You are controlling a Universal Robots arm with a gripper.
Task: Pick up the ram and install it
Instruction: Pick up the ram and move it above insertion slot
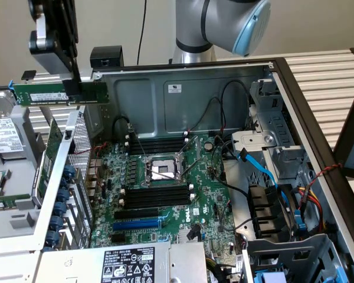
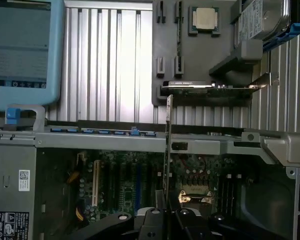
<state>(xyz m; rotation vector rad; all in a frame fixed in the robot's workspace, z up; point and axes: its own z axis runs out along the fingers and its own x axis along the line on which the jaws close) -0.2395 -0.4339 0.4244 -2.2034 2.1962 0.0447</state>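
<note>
Checking in from the remote seat: the gripper is clamped on the ram, pinching the green stick a bit toward its right-hand end as the exterior view has it. The stick hangs level in the air, long edge horizontal, high at the exterior view's left, over the far left corner of the open PC case. It's well apart from the black memory slots, which sit on the motherboard on either side of the CPU socket. The long blue slot lies just nearer than those. On the wrist view I get the ram edge-on, running straight out from the gripper across the case rim. Past it, outside the case, a green expansion card, a loose CPU and a hard drive sit on a dark grey tray.
</note>
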